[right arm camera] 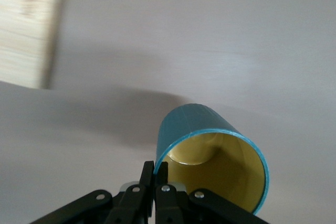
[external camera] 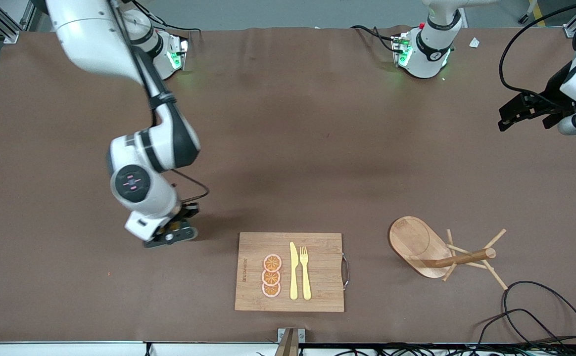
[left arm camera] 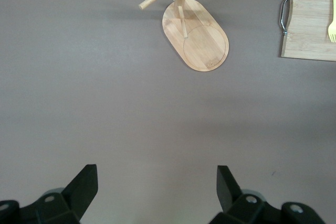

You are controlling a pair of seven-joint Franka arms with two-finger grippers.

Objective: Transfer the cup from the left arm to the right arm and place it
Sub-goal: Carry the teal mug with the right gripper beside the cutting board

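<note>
- Brown worktop [external camera: 288, 148] mostly bare across its middle and toward the robots' bases; objects gathered along the edge nearest the front camera.
- Wooden cutting board [external camera: 317, 296] near the middle of that edge, bearing three orange slices [external camera: 271, 276], a yellow knife [external camera: 293, 272] and a yellow fork [external camera: 305, 272]; metal handle on the side toward the left arm's end.
- Wooden mug tree [external camera: 446, 252] on an oval base, toward the left arm's end, well apart from the board; black cables [external camera: 540, 316] at the corner just beside it.
- Right arm bent down steeply; right gripper [external camera: 171, 232] low over the worktop just beside the board, toward the right arm's end.
- Right fingers [right arm camera: 148, 174] pinched together on the rim of the cup [right arm camera: 210, 150], wall clamped between them; teal outside, yellow inside, mouth tilted toward the wrist camera; hidden in the front view.
- Left arm waiting at its end of the worktop; left gripper [left arm camera: 156, 184] aloft over bare surface, fingers spread wide, holding nothing.
</note>
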